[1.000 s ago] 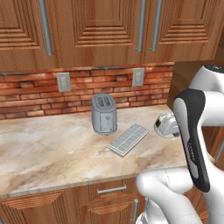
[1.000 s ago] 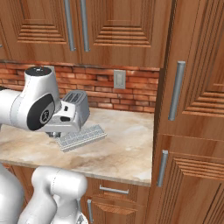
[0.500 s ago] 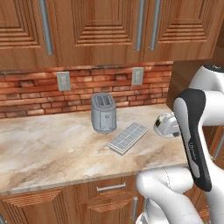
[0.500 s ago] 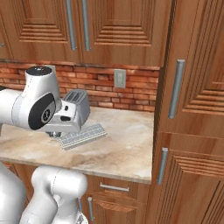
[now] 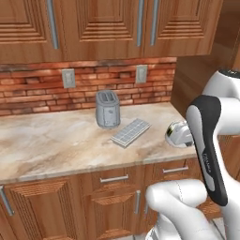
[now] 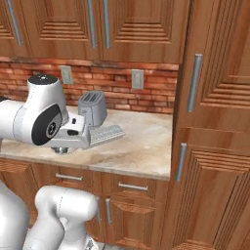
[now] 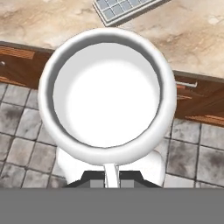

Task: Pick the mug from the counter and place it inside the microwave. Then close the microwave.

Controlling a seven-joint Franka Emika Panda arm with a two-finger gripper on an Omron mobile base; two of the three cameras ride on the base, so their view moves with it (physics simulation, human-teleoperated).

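Gripper point(image 7: 112, 177) is clamped on the handle of the small squat white mug point(image 7: 107, 98); I have it lifted off the beige marbled stone counter point(image 5: 56, 145).

Mouth faces my hand camera, round and pale inside; grey tiled floor point(image 7: 22, 131) below, brown wooden cabinets point(image 7: 199, 103), red brick backsplash point(image 5: 37, 93) beyond.

Both base views face the counter point(image 5: 56, 145) from behind, sharing the toaster point(image 6: 93, 108); hand view looks straight down, close above the mug point(image 7: 107, 94)
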